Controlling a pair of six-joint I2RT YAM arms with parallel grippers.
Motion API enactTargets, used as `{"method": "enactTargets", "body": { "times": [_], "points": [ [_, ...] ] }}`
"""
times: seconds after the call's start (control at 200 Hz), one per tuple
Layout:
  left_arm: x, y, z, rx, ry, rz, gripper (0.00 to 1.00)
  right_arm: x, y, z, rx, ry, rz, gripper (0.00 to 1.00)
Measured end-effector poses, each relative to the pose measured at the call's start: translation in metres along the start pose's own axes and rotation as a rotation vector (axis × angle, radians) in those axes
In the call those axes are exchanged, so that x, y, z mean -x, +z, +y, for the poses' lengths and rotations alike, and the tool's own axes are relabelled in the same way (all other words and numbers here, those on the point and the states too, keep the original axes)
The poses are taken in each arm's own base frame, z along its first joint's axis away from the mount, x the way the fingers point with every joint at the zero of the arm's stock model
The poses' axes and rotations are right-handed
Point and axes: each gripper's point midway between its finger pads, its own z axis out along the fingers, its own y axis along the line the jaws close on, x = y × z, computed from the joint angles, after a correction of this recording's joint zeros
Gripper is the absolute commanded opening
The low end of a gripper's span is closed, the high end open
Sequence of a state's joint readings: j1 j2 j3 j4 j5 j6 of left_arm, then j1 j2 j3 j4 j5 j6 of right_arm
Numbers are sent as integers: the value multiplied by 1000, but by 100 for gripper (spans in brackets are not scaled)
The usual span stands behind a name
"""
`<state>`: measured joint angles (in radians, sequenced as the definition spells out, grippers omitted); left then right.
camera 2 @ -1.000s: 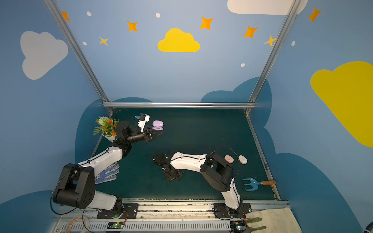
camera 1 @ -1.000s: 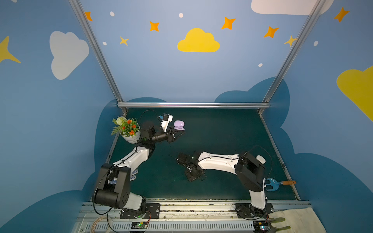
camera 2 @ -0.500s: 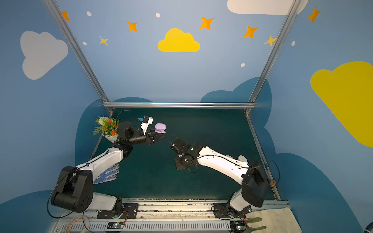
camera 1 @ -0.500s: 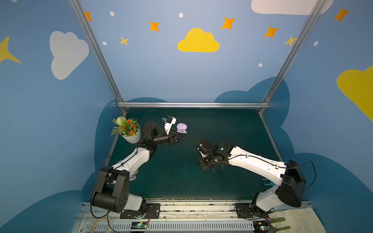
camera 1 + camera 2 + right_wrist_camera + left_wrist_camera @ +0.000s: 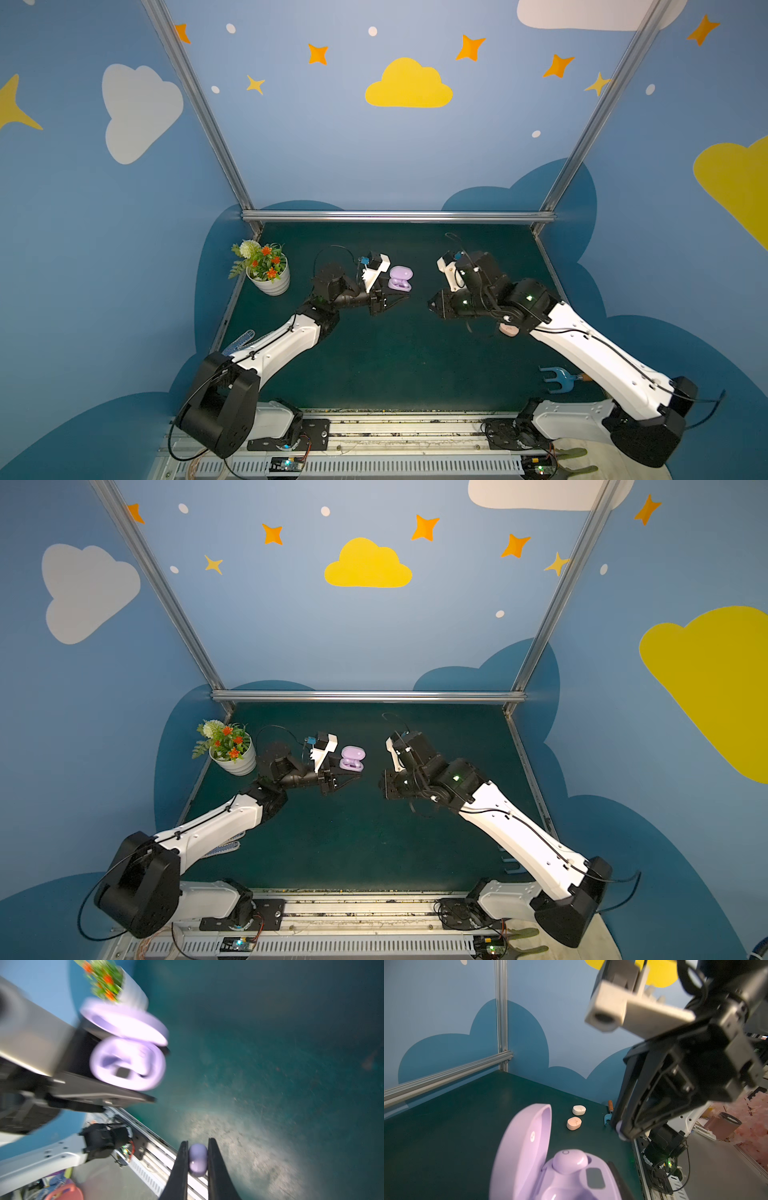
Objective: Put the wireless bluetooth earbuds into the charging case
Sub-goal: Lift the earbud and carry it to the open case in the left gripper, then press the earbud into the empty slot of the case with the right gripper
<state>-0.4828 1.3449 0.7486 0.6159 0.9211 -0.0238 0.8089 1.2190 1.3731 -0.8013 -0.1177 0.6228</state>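
Bud (image 5: 197, 1160) in R tool (image 5: 197, 1144) — case (image 5: 527, 1147) open

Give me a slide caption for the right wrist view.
Right gripper pinches a lavender earbud, facing the open lavender case in the left gripper.

A robot test cell in a lab, dressed like a playroom. The left arm (image 5: 282, 345) and right arm (image 5: 582, 340) are bolted to a metal rail (image 5: 395, 430), with a slotted cable duct (image 5: 395, 466) and a lit circuit board (image 5: 286, 464) beside it. Well behind the left claw (image 5: 397, 293) and right claw (image 5: 430, 304), aluminium framing (image 5: 399, 216) holds blue panels (image 5: 374, 158) painted with clouds (image 5: 409, 85) and stars (image 5: 318, 54). A dark green mat (image 5: 395, 365) lies under both claws. Beyond the right claw the left wrist view shows grey floor (image 5: 716, 1167) and, perhaps, pink packing scraps (image 5: 753, 1118).
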Motion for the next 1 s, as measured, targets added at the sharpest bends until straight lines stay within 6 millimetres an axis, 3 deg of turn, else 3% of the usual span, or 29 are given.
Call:
{"method": "enactTargets", "body": {
  "times": [0.13, 0.395, 0.691, 0.996],
  "points": [
    [-6, 9, -12, -11, 42, 0, 21, 16, -15, 17, 95, 19, -69, 10],
    [-2, 18, -24, -19, 109, -22, 19, 39, -20, 50, 261, 39, -148, 10],
    [18, 17, -32, -28, 168, -88, 19, 40, -4, 61, 354, 91, -135, 9],
    [23, 16, -33, -28, 175, -112, 19, 40, 3, 71, 401, 113, -111, 9]
  ]
}}
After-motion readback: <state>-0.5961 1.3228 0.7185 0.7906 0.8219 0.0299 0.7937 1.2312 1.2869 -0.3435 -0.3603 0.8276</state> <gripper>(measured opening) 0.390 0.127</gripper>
